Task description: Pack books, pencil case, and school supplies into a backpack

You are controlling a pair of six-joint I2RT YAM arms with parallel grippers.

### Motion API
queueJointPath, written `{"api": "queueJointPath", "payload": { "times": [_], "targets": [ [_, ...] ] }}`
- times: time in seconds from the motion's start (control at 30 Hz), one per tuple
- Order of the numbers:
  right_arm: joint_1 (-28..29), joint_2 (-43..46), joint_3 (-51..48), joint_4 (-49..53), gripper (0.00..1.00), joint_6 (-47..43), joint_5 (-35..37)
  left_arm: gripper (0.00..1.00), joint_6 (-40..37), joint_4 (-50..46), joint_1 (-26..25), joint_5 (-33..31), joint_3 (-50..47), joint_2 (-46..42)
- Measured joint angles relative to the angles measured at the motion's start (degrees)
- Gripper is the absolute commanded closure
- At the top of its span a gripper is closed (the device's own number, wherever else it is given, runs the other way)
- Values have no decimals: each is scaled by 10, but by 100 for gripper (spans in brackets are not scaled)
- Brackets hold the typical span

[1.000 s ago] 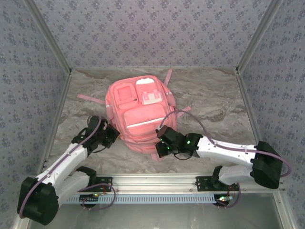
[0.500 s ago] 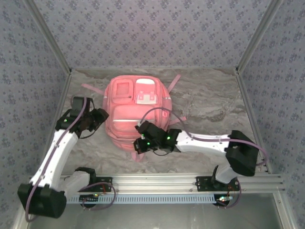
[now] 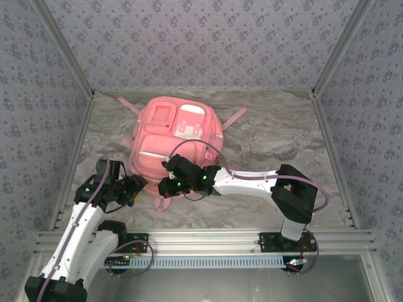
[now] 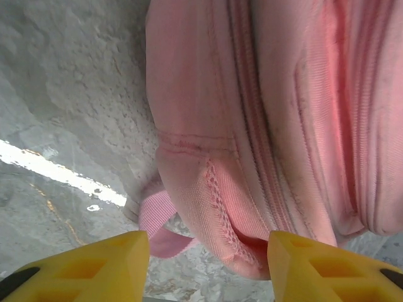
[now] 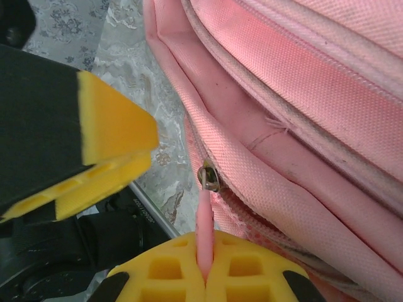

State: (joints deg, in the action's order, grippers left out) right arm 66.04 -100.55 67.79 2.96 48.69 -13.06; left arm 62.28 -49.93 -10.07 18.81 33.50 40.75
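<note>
The pink backpack (image 3: 176, 135) lies flat on the table with its front pockets up. My right gripper (image 5: 204, 264) is shut on the pink zipper pull (image 5: 204, 217), which hangs from the metal slider (image 5: 208, 177) on the backpack's side seam (image 5: 264, 182). From above, the right gripper (image 3: 165, 187) sits at the backpack's near left corner. My left gripper (image 4: 208, 261) is open, its yellow fingertips (image 4: 101, 264) on either side of the backpack's lower corner (image 4: 239, 233) without pinching it. From above, the left gripper (image 3: 136, 188) is just left of the right one. The books, pencil case and school supplies are out of view.
A loose pink strap (image 4: 157, 223) curls on the marble table (image 3: 283, 138) under the backpack's corner. More straps (image 3: 234, 116) stick out at the far side. The metal rail (image 3: 208, 239) runs along the near edge, and patterned walls (image 3: 38, 113) close in the sides.
The right gripper has drawn the zipper pull leftward, and the backpack shifted and turned left with it. The left gripper opened and swung back to the backpack's near left corner.
</note>
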Motion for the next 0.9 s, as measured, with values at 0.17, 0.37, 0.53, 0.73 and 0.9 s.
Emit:
{"api": "queueJointPath", "payload": {
  "times": [0.17, 0.37, 0.53, 0.73, 0.9],
  "targets": [
    [0, -2, 0, 0, 100, 0, -1, 51, 21, 62, 0, 27, -11, 37],
    [0, -2, 0, 0, 100, -2, -1, 55, 23, 77, 0, 31, 1, 38],
    [0, -6, 0, -1, 100, -2, -1, 54, 24, 93, 0, 31, 9, 38],
    [0, -19, 1, -4, 100, -2, -3, 53, 34, 127, -1, 33, -2, 68],
    [0, -23, 1, -4, 100, -2, -3, 61, 36, 145, -8, 33, -11, 99]
  ]
}}
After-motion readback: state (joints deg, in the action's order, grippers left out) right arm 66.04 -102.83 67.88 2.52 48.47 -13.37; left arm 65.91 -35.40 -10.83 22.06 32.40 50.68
